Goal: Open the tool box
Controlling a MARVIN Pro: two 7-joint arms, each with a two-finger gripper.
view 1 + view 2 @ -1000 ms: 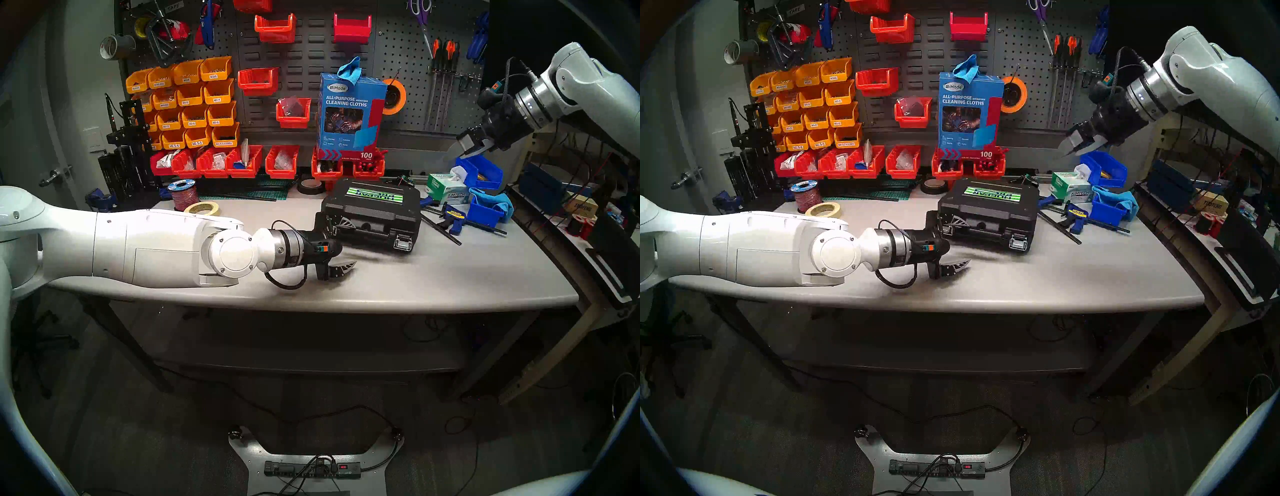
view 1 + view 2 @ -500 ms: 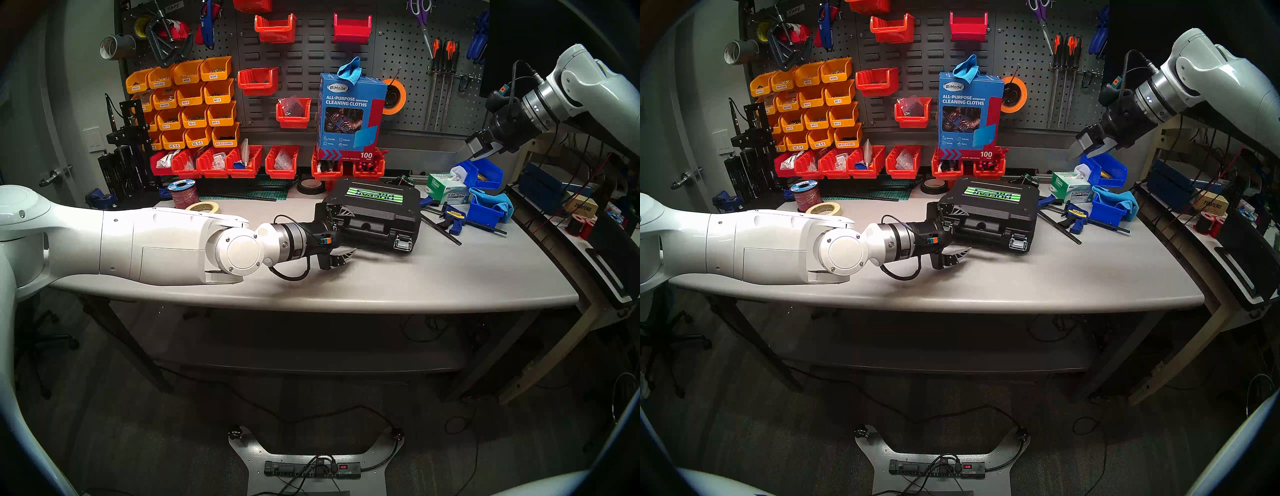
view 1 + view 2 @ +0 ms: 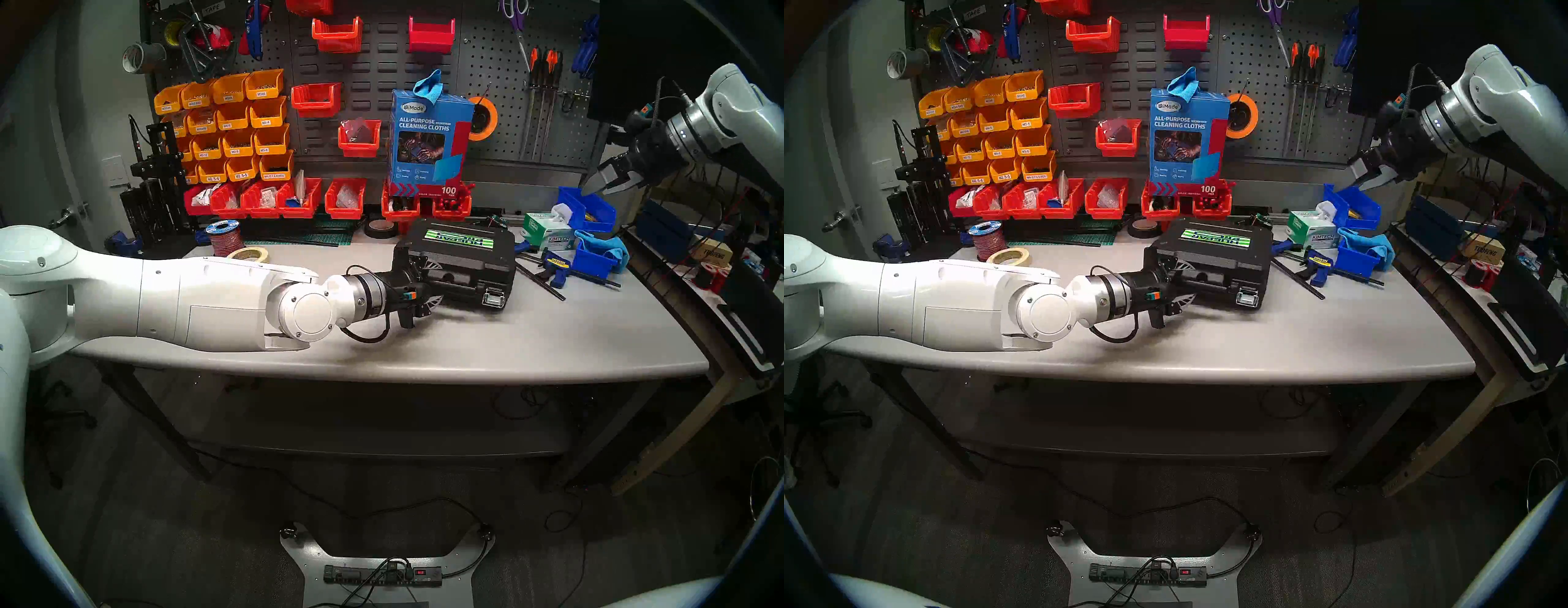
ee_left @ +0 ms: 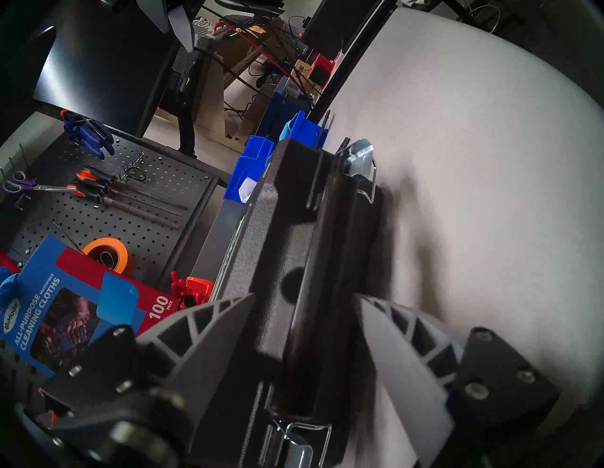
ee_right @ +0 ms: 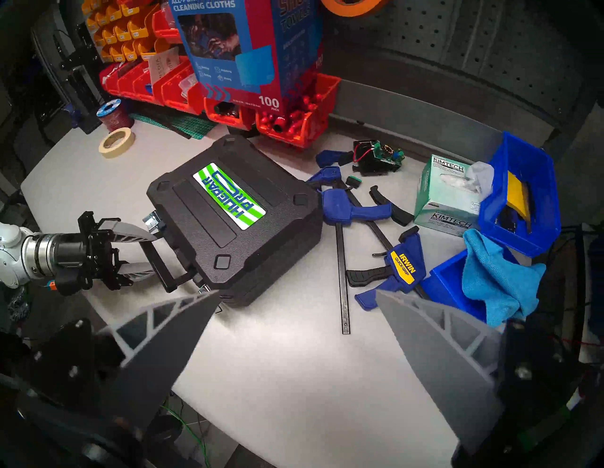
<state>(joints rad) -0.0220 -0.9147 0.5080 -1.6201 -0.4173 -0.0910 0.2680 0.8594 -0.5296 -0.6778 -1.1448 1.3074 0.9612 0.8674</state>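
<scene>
So HUEPAR tool box (image 5: 228,209) lies flat, left pincer (image 5: 143,253) spread round handle (image 5: 163,264).

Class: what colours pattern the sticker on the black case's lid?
Green and white stripes with blue lettering on the sticker; right wrist view.

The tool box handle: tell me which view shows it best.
The right wrist view. There the handle stands clear of the tool box, between the left gripper's fingers. The left wrist view shows it close but foreshortened, running up the frame. In both head views the gripper mostly hides it.
</scene>
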